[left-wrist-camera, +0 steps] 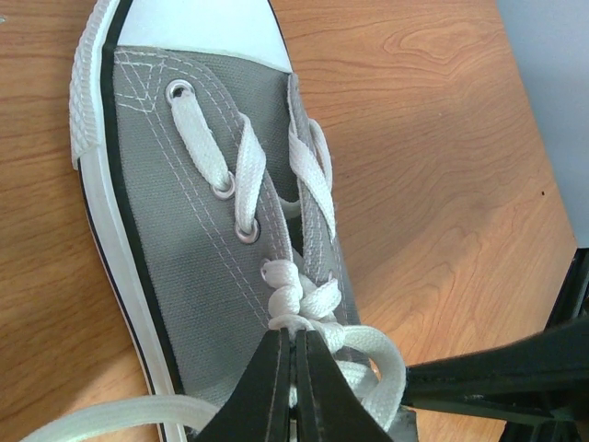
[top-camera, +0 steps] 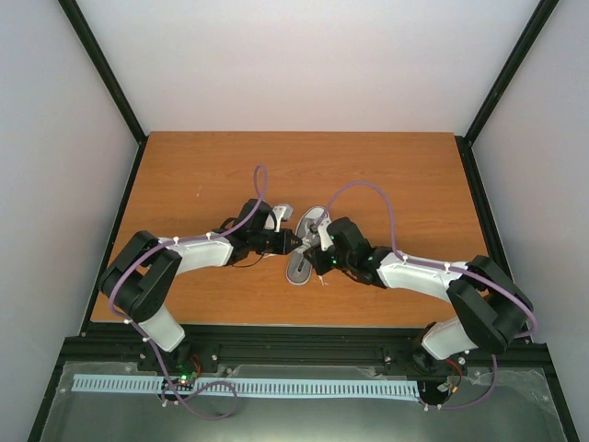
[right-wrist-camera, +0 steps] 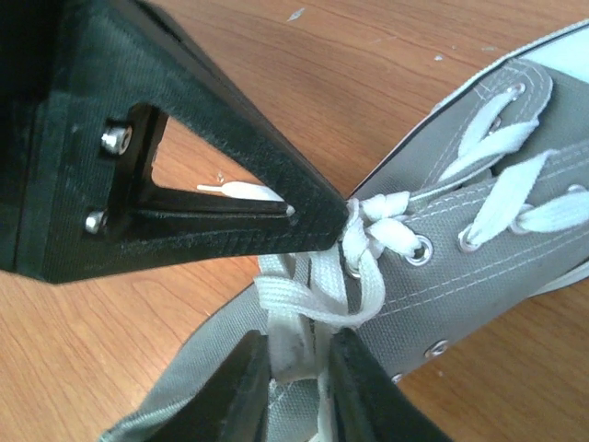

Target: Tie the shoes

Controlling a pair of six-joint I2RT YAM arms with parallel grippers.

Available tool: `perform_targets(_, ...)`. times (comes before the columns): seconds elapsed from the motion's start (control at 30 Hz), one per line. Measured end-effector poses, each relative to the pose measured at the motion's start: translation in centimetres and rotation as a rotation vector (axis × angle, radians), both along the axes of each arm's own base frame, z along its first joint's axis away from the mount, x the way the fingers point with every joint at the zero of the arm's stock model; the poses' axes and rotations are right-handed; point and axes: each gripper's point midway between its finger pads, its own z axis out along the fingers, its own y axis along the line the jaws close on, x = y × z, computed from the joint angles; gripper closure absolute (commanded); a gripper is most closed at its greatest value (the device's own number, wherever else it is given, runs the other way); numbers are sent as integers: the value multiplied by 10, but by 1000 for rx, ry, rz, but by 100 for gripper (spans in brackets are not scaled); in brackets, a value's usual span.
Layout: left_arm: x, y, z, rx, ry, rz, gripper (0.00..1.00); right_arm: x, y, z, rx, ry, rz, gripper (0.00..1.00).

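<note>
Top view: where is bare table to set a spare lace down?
The far strip of table behind the sneaker is bare, as are the far corners. The middle is crowded: the left end effector pinches the laces there and the right end effector is closing on them.

Grey white-toed sneaker [left-wrist-camera: 184, 258] bears white laces [left-wrist-camera: 294, 299] knotted once.

Wooden table [top-camera: 386, 166]; pale enclosure walls [top-camera: 304, 55]; black frame posts [top-camera: 102, 66]; white slotted strip [top-camera: 276, 388] at near edge.
</note>
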Motion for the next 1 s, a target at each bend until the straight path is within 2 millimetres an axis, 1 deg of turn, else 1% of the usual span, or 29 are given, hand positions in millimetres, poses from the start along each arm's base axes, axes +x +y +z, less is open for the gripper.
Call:
perform_targets(0.1, 0, 0, 0, 1, 1, 2, 99, 0, 0, 0, -1, -2, -2, 95)
perform_targets(0.17, 1, 1, -1, 3, 2, 8, 99, 1, 0, 0, -8, -9, -6, 97)
perform_targets(0.37, 3, 6, 0, -8, 9, 49, 99, 5, -9, -2, -39, -17, -51, 97)
perform_targets(0.63, 8, 14, 3, -62, 35, 99, 99, 9, -14, 8, -31, -35, -93, 97)
perform_targets(0.8, 12, 23, 2, -95, 58, 128, 99, 10, -19, 4, -32, -16, -111, 97)
perform_targets(0.9, 11, 22, 4, -116, 65, 119, 99, 8, -21, 1, -30, -1, -115, 97)
perform_targets(1.0, 11, 21, 7, -131, 64, 109, 97, 7, -23, -2, -25, 12, -114, 97)
